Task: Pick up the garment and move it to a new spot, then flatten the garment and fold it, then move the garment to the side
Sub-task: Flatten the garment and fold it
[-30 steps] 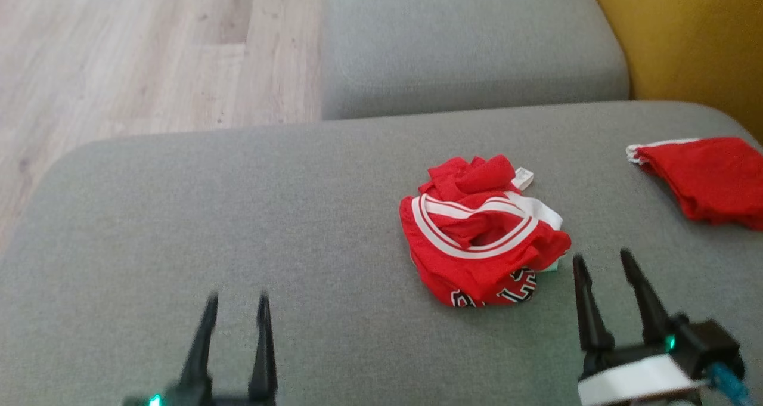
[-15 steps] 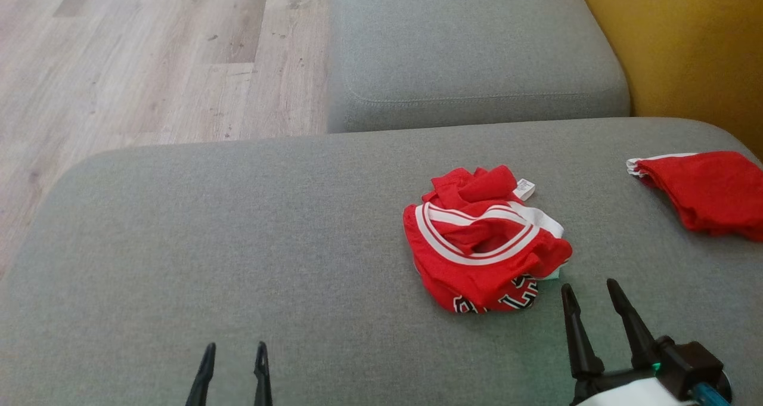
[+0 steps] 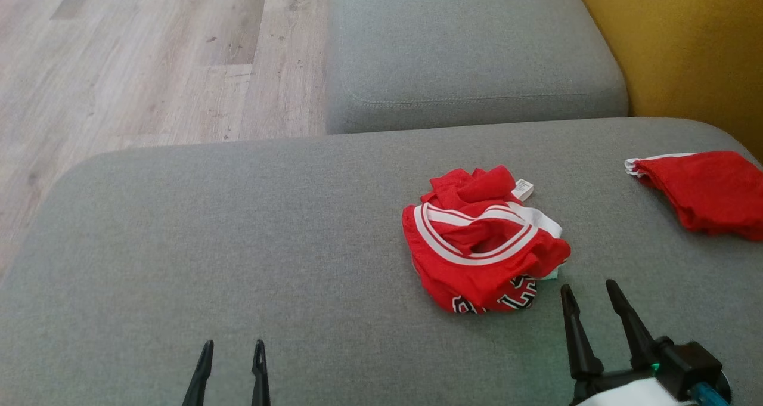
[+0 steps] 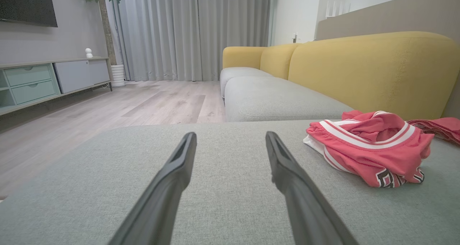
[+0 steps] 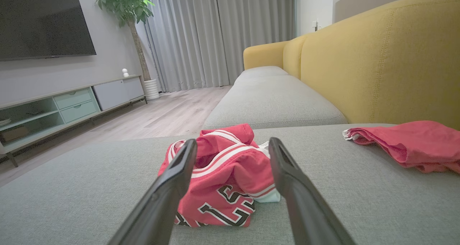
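Observation:
The garment (image 3: 483,248) is a crumpled red jersey with white stripes and black-and-white lettering, lying in a heap on the grey cushion (image 3: 238,245), right of centre. It also shows in the left wrist view at the right (image 4: 370,151) and in the right wrist view straight ahead (image 5: 222,173). My right gripper (image 3: 589,293) is open, a short way to the near right of the heap, touching nothing. My left gripper (image 3: 232,349) is open near the front edge, far left of the garment, with bare cushion between its fingers.
A second red garment (image 3: 703,191) lies folded at the cushion's far right. Another grey seat cushion (image 3: 471,54) lies beyond, with the yellow sofa back (image 3: 685,42) to the right. Wooden floor (image 3: 137,60) runs past the cushion's far left edge.
The head camera has tilted, shifting the whole picture down. Both grippers have drawn back toward the near edge; the right one sits a little farther from the jersey. The garment has not moved.

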Available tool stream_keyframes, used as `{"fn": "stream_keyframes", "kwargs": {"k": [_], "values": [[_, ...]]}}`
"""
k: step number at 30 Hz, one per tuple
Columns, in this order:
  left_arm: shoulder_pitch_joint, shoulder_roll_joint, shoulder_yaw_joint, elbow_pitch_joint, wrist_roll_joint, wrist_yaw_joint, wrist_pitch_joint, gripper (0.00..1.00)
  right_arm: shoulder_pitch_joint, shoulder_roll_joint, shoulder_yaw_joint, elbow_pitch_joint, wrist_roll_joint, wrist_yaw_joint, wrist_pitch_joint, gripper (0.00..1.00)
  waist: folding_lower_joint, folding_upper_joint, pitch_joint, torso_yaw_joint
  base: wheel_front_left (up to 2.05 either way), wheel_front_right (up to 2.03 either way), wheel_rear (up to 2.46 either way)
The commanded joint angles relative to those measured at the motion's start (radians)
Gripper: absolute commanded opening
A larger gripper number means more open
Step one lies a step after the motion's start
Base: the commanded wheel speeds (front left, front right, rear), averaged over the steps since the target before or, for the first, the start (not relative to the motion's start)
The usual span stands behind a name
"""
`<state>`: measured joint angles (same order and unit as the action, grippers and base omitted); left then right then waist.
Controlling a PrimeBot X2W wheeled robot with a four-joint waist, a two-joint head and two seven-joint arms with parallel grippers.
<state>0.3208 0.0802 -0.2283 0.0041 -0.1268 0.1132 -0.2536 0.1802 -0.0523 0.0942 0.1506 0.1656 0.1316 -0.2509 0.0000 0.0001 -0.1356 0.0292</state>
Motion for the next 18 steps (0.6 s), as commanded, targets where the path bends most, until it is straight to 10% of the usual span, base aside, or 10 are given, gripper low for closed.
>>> {"fn": "stream_keyframes", "kwargs": {"k": [1, 18], "values": [[-0.038, -0.017, 0.035, -0.024, 0.011, -0.004, -0.008, 1.0, -0.038, -0.006, 0.025, -0.029, -0.01, -0.001, -0.011, 1.0, 0.0, -0.0001, 0.0, 0.001, 0.0, 0.0, 0.0], [-0.152, -0.03, -0.054, 0.072, -0.034, -0.116, -0.008, 1.0, -0.055, -0.006, 0.051, -0.032, 0.009, -0.001, -0.011, 1.0, 0.0, -0.0001, 0.039, -0.068, 0.0, 0.0, 0.0]]}}
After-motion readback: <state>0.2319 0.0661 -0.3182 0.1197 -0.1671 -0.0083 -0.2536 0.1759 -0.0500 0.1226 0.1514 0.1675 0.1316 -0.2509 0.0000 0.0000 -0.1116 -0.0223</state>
